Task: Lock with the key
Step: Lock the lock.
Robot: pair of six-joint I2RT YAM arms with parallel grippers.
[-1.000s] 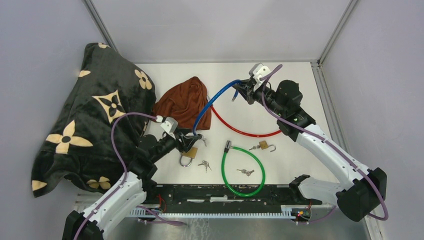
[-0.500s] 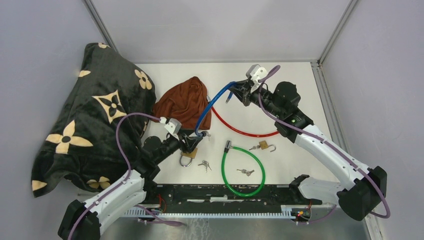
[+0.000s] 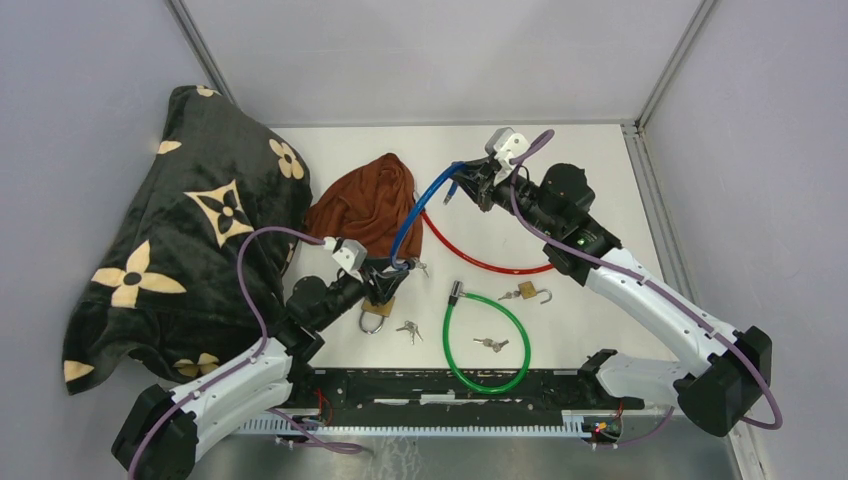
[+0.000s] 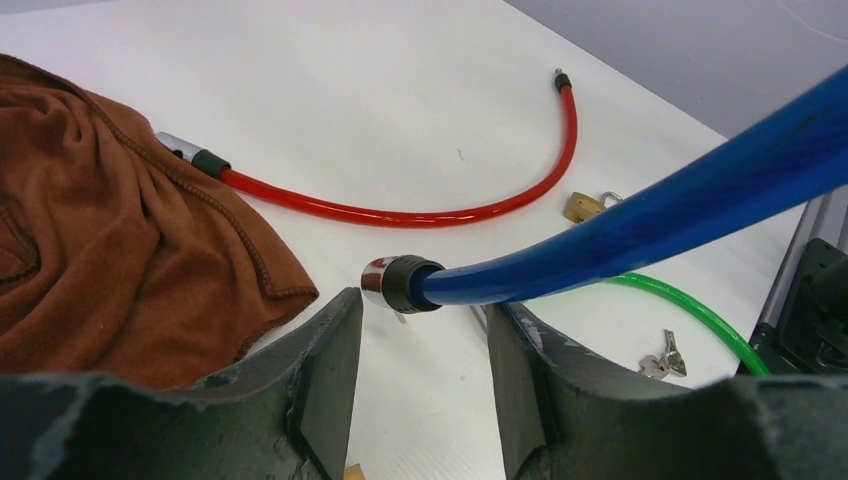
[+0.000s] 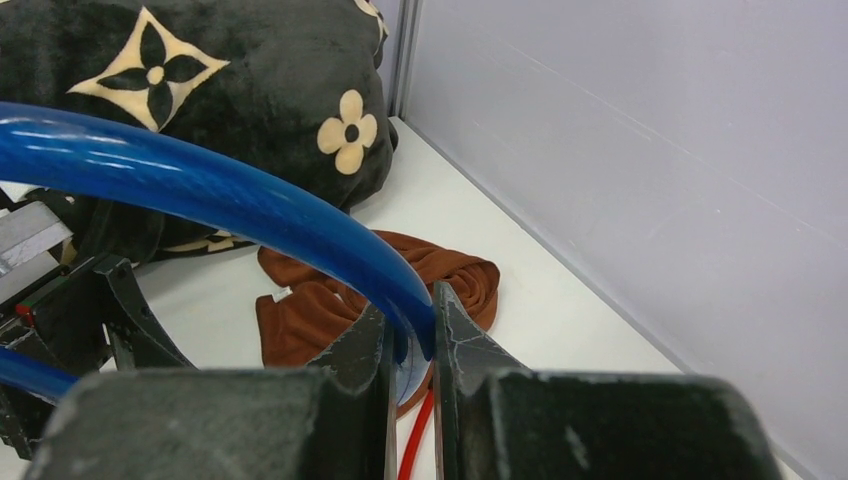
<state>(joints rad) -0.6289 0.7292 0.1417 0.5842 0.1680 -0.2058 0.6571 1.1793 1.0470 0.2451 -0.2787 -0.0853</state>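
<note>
Blue cable (image 3: 412,215) arcs mid-frame above tabletop (image 3: 600,180). Right pincer (image 3: 480,185) clamps it near upper end. Left pincer (image 4: 425,305) open, metal tip (image 4: 385,283) just ahead of gap. We judge cable light, springy, slick: grip rigid collar, not sleeve.

The blue cable (image 4: 640,215) ran off the right edge of the left wrist view, covering part of a padlock (image 4: 583,207) and part of the green cable (image 4: 690,312). The brown cloth (image 4: 110,260) was cut at the left edge. From above, the keys (image 3: 408,329) were too small to tell apart
</note>
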